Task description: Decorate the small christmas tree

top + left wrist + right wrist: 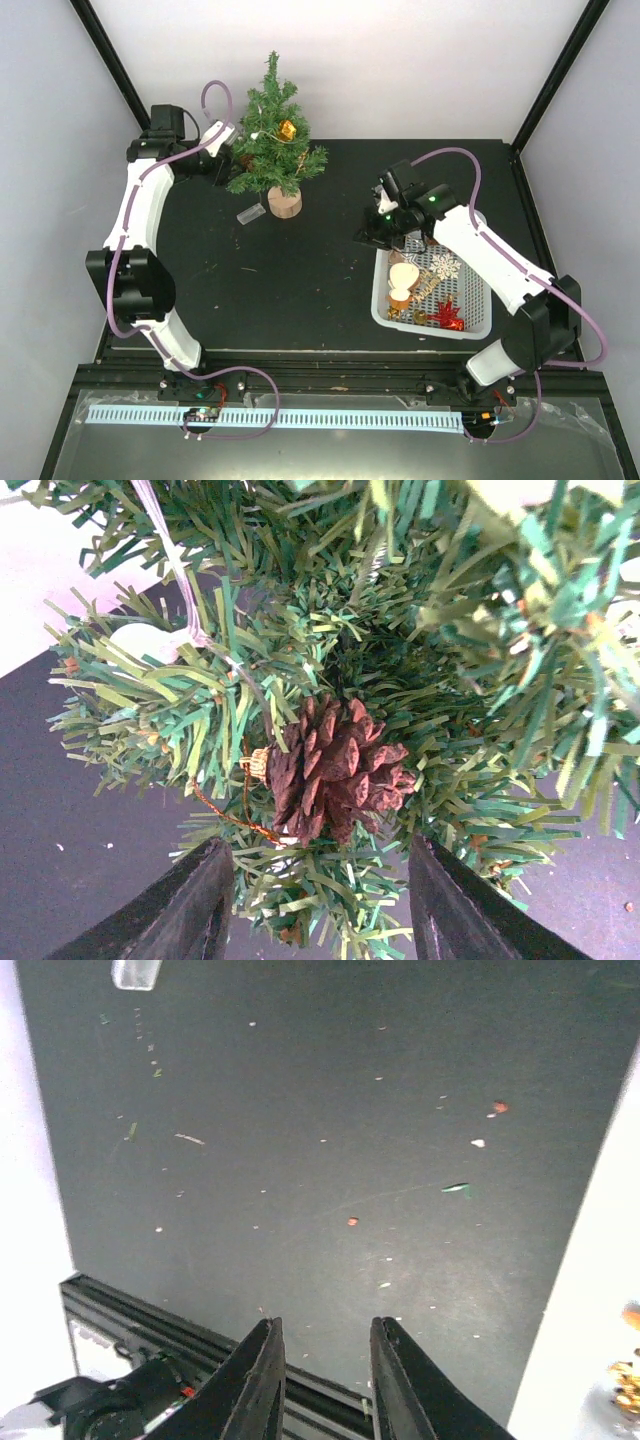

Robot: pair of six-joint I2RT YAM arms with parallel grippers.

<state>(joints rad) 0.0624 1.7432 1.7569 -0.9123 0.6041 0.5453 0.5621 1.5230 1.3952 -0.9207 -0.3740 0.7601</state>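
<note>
The small christmas tree (272,135) stands on a light-wood disc base (284,203) at the back of the black table, with a gold ornament (287,129) hanging on it. My left gripper (232,168) is open at the tree's left side. In the left wrist view a brown pine cone (335,770) with a gold cord hangs in the green branches (180,710) just beyond my spread fingers (190,910). My right gripper (372,232) is open and empty, hovering over the table left of the white basket (385,318); its fingers (255,1385) show over bare mat.
The white basket holds several ornaments: a white snowflake (445,266), a red piece (448,314) and a cream figure (403,281). A small clear plastic piece (251,212) lies by the tree base, also seen in the right wrist view (137,972). Black frame posts stand at the back corners.
</note>
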